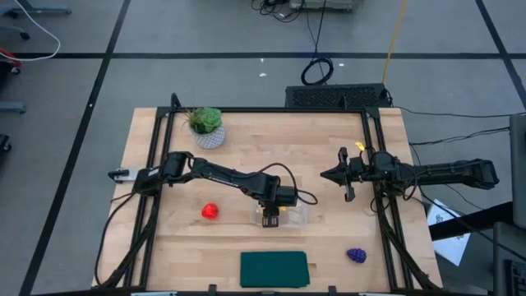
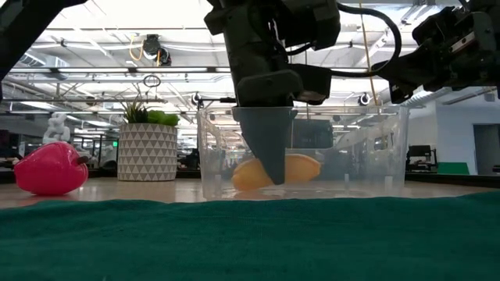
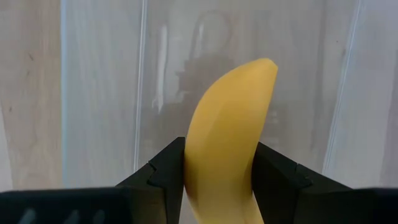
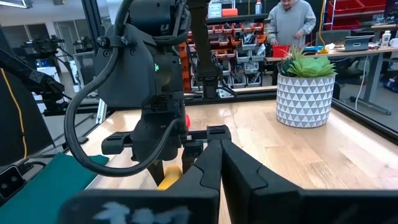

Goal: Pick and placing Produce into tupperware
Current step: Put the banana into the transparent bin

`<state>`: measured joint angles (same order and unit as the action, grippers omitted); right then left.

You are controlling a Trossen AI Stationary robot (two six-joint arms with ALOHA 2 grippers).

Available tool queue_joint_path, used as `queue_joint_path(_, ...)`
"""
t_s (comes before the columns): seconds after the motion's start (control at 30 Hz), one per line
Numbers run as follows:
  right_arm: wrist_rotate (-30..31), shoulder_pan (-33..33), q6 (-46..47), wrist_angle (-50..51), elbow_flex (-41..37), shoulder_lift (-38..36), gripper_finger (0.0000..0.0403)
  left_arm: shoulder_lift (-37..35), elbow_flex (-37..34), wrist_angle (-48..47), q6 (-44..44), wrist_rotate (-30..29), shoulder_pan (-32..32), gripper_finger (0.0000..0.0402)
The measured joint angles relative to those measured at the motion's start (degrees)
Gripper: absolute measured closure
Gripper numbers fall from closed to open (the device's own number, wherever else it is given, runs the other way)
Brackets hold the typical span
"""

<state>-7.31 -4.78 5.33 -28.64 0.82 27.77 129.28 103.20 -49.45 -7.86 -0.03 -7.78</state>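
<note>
The yellow banana (image 3: 227,137) sits between the fingers of my left gripper (image 1: 270,218), which points down into the clear tupperware (image 1: 297,217) at the table's middle and is shut on it. In the low view the banana (image 2: 301,169) is low inside the tupperware (image 2: 375,152). The red round fruit (image 1: 210,211) rests on the table left of the tupperware. The purple grape bunch (image 1: 356,256) lies near the front right. My right gripper (image 1: 326,174) waits shut at the right, held level above the table. My left gripper pinches the banana across its middle (image 3: 219,165), one finger (image 3: 163,180) on each side. The fingers come from above, pointing steeply down, and lie across the banana. The banana lies roughly level, close to the tupperware's floor; whether it touches the floor I cannot tell.
A dark green mat (image 1: 274,269) lies at the front edge, in front of the tupperware. A potted plant (image 1: 206,125) stands at the far left. Black frame rails (image 1: 153,164) run along both sides of the table. A person (image 4: 292,23) stands in the room beyond the table.
</note>
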Motion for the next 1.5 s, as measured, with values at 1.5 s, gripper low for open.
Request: queue_joint_path(1.5,0.00,-0.01,0.01,0.13,0.02,0.07,0.0403,1.63,-0.50,0.54,1.51,4.34,1.81,0.0168)
